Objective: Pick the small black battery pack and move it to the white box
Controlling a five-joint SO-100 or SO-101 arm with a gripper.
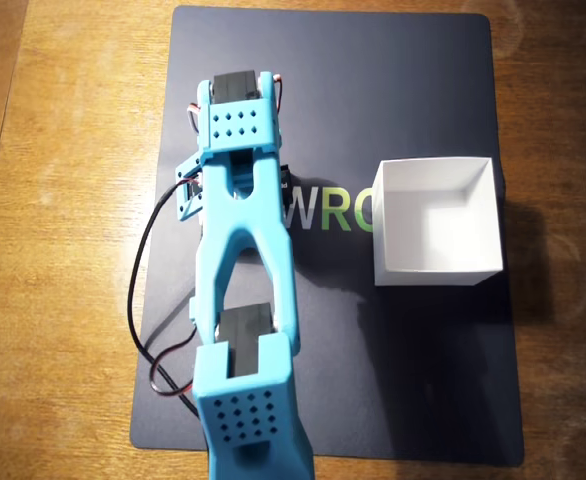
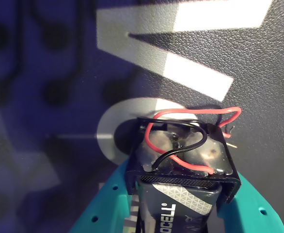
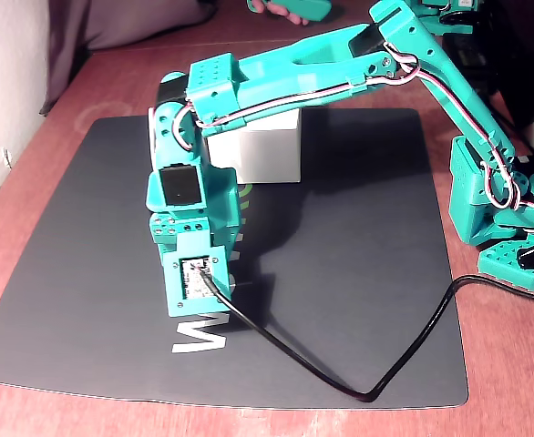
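1. Underneath everything lies a dark mat (image 1: 413, 400) with large pale lettering, spread over a wooden table (image 1: 63, 120) in warm indoor light; in the fixed view a pale wall shows at the left edge and dark clutter stands behind the arm's base

2. Overhead, the blue arm (image 1: 245, 250) stretches up the left half of the mat and covers whatever sits below its wrist, so the battery cannot be seen from above

3. A black cable (image 3: 340, 364) trails from the wrist camera across the mat toward the right edge in the fixed view

4. The white box (image 1: 436, 222) stands open on the right side of the mat in the overhead view, well apart from the gripper; in the fixed view the arm's upper link partly hides it

5. The battery pack (image 2: 181, 194) shows in the wrist view, sitting between the two teal fingers (image 2: 108, 204) of the gripper (image 2: 181, 213), which pinch it from both sides

6. Its long axis runs across the fingers, level with the mat, with the wired cap at the far end; a red wire (image 2: 200, 112) and a black one loop over that cap

7. Whether the pack touches the mat or hangs just above it is hard to tell from this angle, though it seems very close to the lettering
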